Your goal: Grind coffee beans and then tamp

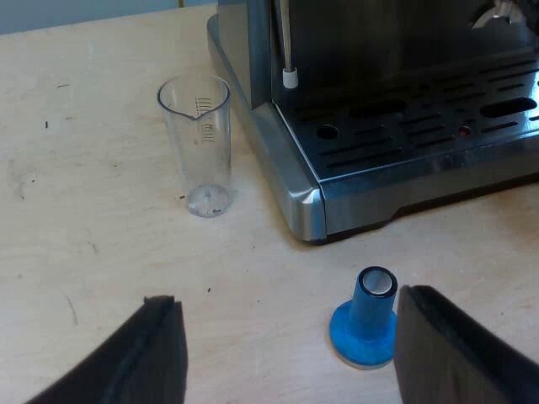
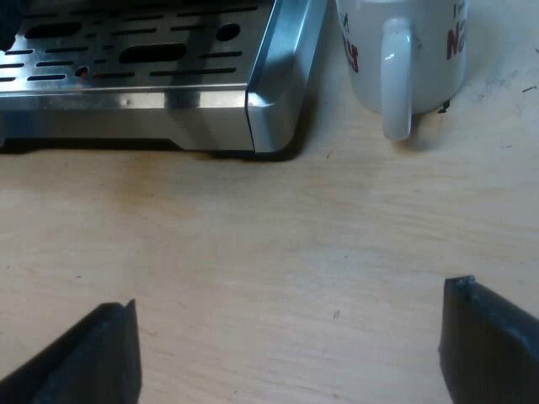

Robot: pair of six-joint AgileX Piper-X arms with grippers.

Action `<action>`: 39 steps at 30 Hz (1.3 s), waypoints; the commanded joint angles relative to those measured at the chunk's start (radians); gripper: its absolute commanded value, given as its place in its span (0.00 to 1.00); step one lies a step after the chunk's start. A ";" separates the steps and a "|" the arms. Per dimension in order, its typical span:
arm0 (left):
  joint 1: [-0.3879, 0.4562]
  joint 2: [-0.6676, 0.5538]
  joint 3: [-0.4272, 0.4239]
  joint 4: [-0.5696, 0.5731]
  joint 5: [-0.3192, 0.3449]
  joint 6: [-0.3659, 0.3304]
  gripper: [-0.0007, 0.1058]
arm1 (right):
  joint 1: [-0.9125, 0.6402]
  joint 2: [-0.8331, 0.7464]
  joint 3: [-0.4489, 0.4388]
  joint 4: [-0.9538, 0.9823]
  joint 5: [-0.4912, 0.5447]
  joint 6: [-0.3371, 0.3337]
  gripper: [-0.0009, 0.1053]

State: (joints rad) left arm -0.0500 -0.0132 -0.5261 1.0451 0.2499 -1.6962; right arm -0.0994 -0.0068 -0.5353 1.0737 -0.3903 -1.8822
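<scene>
Left gripper [image 1: 288,299] hangs wide open by your upright blue tamper [image 1: 368,321], handy to grab; right gripper [image 2: 290,296], wide too, faces the mug [image 2: 434,71].

Coffee corner: espresso machine [image 1: 404,143], mug [image 2: 429,80], wooden tabletop [image 2: 253,252]

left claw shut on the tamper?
No: the left claw is wide open, and the blue tamper stands base-down on the table between its fingers.

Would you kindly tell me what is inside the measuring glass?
The measuring glass looks empty: its clear wall shows only its base and the table behind. Nothing hides its inside.
</scene>
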 commanded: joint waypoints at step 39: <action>-0.169 0.232 -0.121 -0.233 0.219 -0.073 0.53 | 0.382 0.341 -0.195 -0.301 -0.172 0.054 0.47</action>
State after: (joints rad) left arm -0.2068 0.2107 -0.6420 0.8440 0.4617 -1.7721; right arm 0.2666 0.3268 -0.7163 0.7857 -0.5636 -1.8177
